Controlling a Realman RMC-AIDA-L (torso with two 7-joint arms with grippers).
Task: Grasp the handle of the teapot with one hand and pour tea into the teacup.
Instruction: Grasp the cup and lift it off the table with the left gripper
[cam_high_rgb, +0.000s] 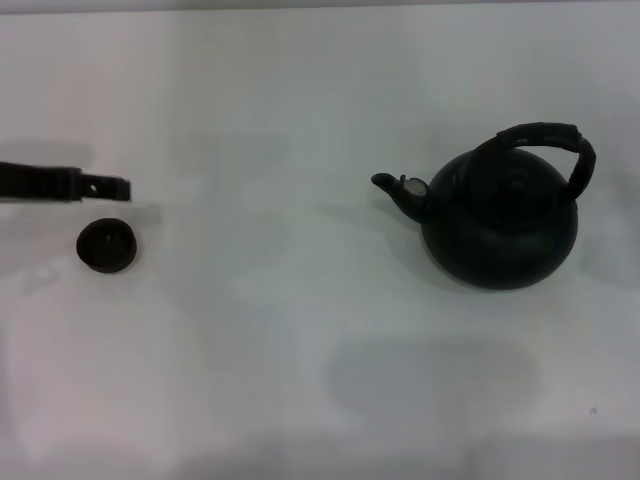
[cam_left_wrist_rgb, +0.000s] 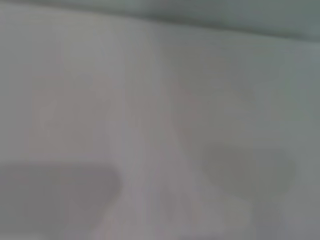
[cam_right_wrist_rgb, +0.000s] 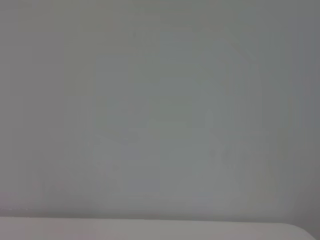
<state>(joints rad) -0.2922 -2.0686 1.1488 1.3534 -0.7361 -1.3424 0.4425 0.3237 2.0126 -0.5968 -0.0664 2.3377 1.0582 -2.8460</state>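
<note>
Teapot (cam_high_rgb: 500, 225) stands on the right part of the white table (cam_high_rgb: 300, 350), its spout (cam_high_rgb: 398, 192) pointing left toward the teacup (cam_high_rgb: 105, 245), which sits well apart on the left. The handle (cam_high_rgb: 548, 140) arches over the pot, running left to right. Left gripper (cam_high_rgb: 110, 187) reaches in from the left edge, just beyond the cup; whether it is released or clenched I cannot tell. The right gripper is not visible. I judge the right arm the better one for the handle.

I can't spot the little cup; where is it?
In the head view the teacup sits on the table's left side, just below the left hand, far from the teapot.
</note>
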